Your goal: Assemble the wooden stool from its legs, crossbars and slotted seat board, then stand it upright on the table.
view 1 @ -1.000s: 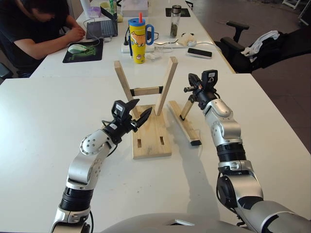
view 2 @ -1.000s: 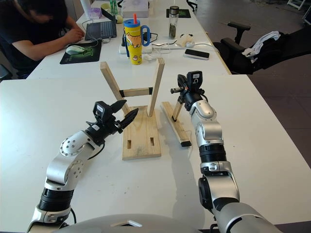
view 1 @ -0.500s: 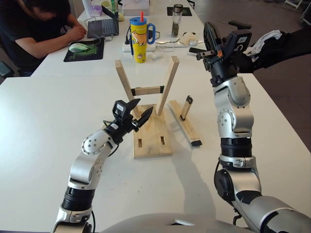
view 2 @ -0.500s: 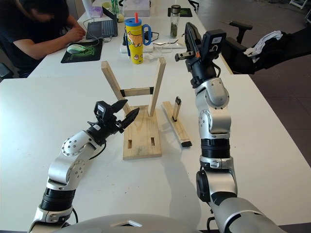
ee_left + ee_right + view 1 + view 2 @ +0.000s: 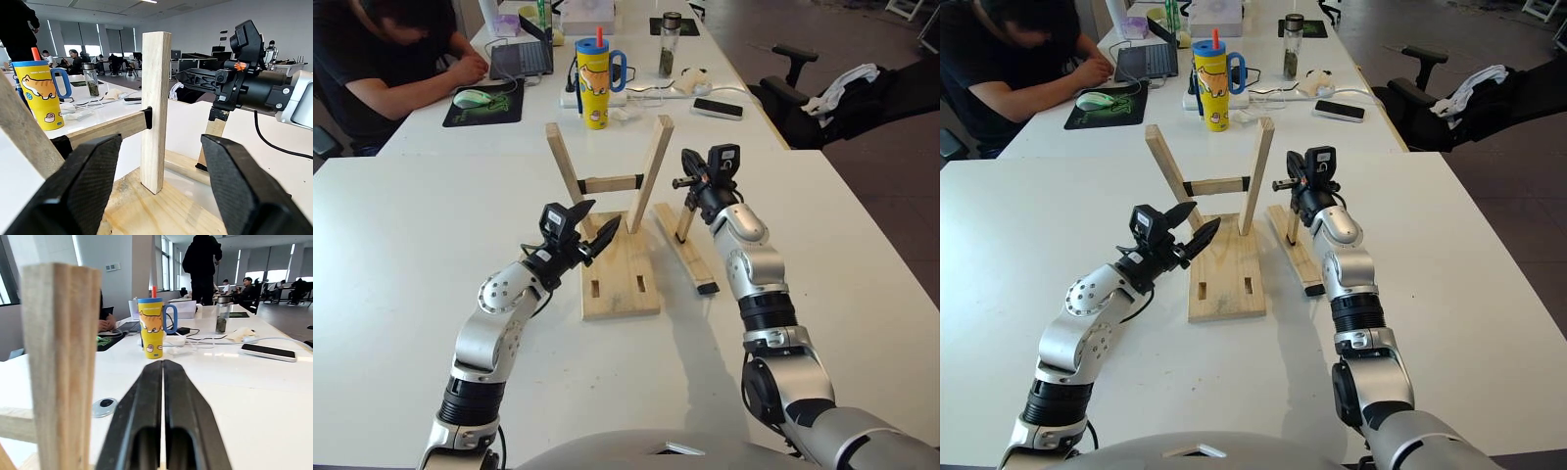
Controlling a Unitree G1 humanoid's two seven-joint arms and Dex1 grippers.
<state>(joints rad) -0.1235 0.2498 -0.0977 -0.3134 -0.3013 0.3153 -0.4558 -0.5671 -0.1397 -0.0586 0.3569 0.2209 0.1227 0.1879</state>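
Your right arm is sitting low over the table [image 5: 401, 255] again, where half a second ago it was reaching high above the far edge. The right tool [image 5: 689, 164] is now hovering at the top of the short upright piece [image 5: 686, 221] of the second leg frame [image 5: 693, 262], with its fingers pressed together on nothing; whether it is touching the wood cannot be told. That frame is lying just beside the right edge of the seat board [image 5: 619, 284], as before. Your left arm is staying where it was, the left tool [image 5: 603, 215] hanging over the board's far left corner with its fingers spread apart, gripping nothing. The board is lying flat in the middle of the table, toward the far edge, with two legs [image 5: 651, 171] standing splayed at its far end, joined by a crossbar [image 5: 607, 183]. On the next table behind, a yellow cup [image 5: 593, 83] is showing a cartoon cat; any writing on it is too small to read.
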